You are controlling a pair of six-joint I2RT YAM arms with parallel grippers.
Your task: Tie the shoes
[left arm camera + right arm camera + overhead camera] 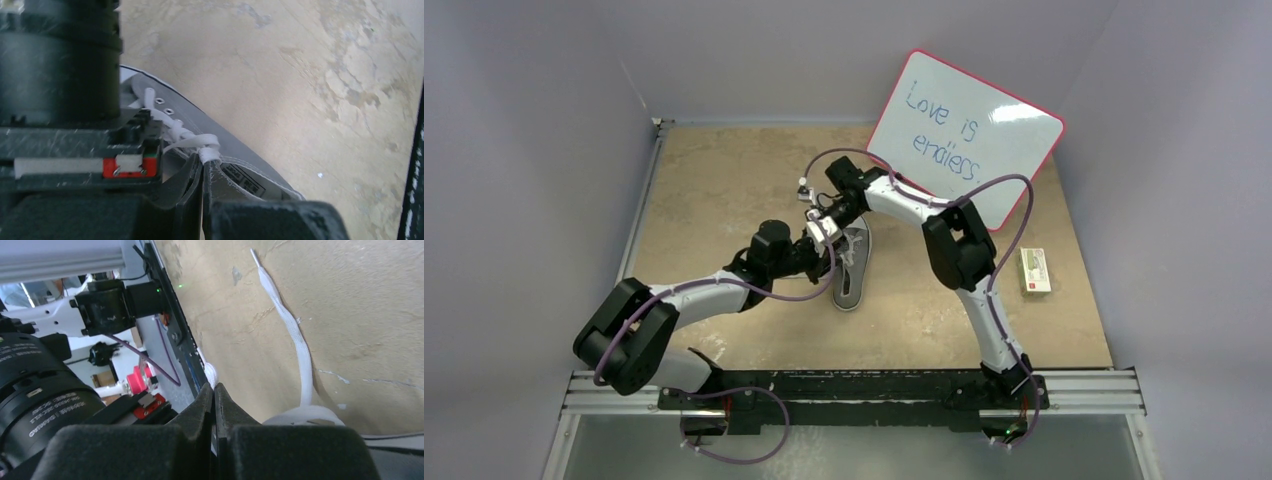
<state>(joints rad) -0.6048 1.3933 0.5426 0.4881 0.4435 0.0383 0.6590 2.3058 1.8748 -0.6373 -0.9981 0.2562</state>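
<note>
Two pinches to manage here, seemingly for a tightening pull. Note the left gripper [202, 167] clamped fully shut on the white lace [200, 141] just above the tongue of the grey canvas sneaker [235, 152]. Note the right gripper [214, 395] equally closed, a nub of lace apparently caught at its tips. Find the sneaker near the middle of the surface [724, 190], well apart from the whiteboard [964, 135] at the far right corner. Pull apart evenly and low, without lifting the sneaker. Mind the free lace end [292, 335] lying loose on the surface; avoid snagging it.
</note>
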